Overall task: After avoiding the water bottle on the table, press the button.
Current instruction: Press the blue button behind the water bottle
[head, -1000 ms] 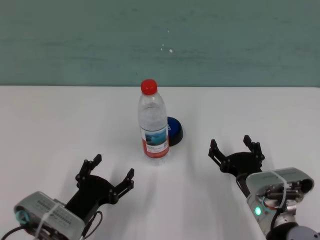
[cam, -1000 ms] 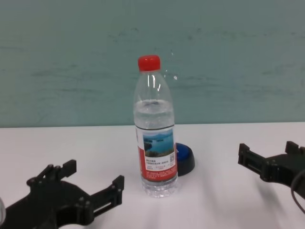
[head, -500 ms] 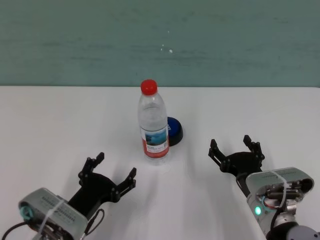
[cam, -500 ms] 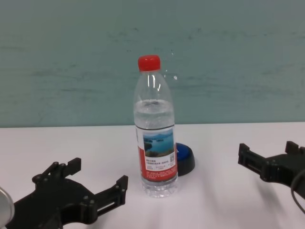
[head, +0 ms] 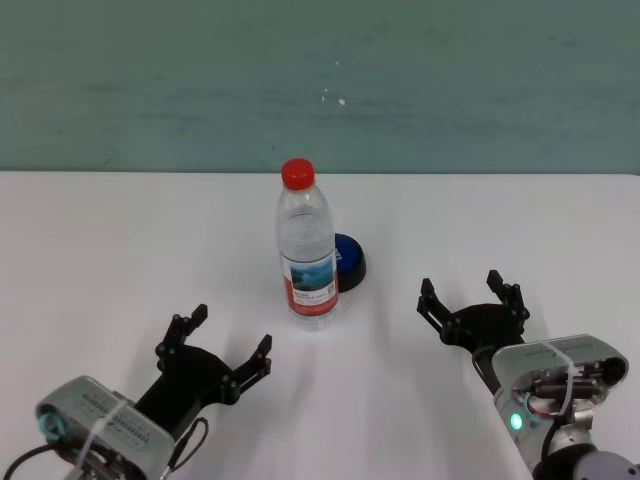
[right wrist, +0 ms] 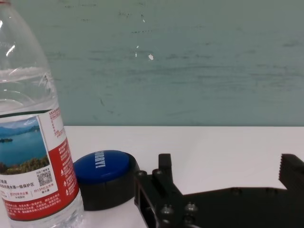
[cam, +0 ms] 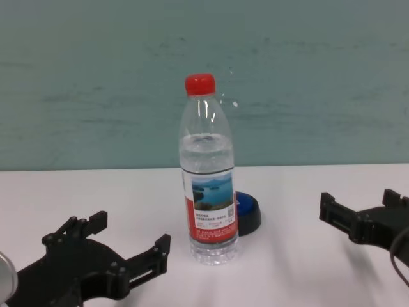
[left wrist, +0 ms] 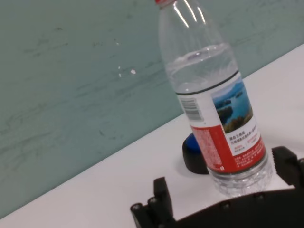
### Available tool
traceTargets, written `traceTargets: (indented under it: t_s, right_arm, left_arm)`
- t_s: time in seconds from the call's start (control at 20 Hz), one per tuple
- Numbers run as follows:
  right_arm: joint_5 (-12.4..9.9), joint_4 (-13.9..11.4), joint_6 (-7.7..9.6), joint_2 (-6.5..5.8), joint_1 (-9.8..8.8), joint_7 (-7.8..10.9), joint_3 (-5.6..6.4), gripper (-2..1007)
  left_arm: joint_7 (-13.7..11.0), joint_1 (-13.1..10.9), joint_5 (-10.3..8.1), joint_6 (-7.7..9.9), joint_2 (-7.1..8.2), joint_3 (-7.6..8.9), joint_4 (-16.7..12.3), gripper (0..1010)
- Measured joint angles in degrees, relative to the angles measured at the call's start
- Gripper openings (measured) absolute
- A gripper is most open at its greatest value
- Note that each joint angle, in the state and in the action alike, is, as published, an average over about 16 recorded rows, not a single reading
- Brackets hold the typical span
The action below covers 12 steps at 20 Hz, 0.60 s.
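The water bottle point(head: 306, 242) stands upright mid-table, clear with a red cap and a red-and-white lake label; it also shows as the bottle point(cam: 208, 185), point(left wrist: 216, 104), point(right wrist: 31, 142). The blue button point(head: 349, 260) on a black base sits right behind it, partly hidden; seen as the button point(cam: 248, 211), point(right wrist: 103, 178), point(left wrist: 194, 154). My left gripper point(head: 218, 346) is open, near and left of the bottle, apart from it. My right gripper point(head: 470, 298) is open to the right of the button, with nothing between its fingers.
The white table point(head: 120, 240) spreads wide around the bottle. A teal wall point(head: 320, 80) rises behind its far edge.
My left gripper has crept slightly forward and right toward the bottle. The right arm, bottle and button have not moved.
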<state>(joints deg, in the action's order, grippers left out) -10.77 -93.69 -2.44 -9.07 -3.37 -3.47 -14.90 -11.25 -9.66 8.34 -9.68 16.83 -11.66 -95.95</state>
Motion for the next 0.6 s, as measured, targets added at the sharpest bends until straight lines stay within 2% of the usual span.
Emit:
traceTargets:
  t_s: [0.4, 0.6]
  right_arm:
    - [0.0, -0.1, -0.01, -0.02, -0.01, 0.06, 0.03, 1004]
    - [0.2, -1.0, -0.01, -0.28, -0.12, 0.55, 0.36, 1004]
  left_arm:
    - [0.0, 0.0, -0.09, -0.06, -0.04, 0.04, 0.0, 1001]
    - [0.1, 0.0, -0.11, -0.07, -0.04, 0.05, 0.0, 1001]
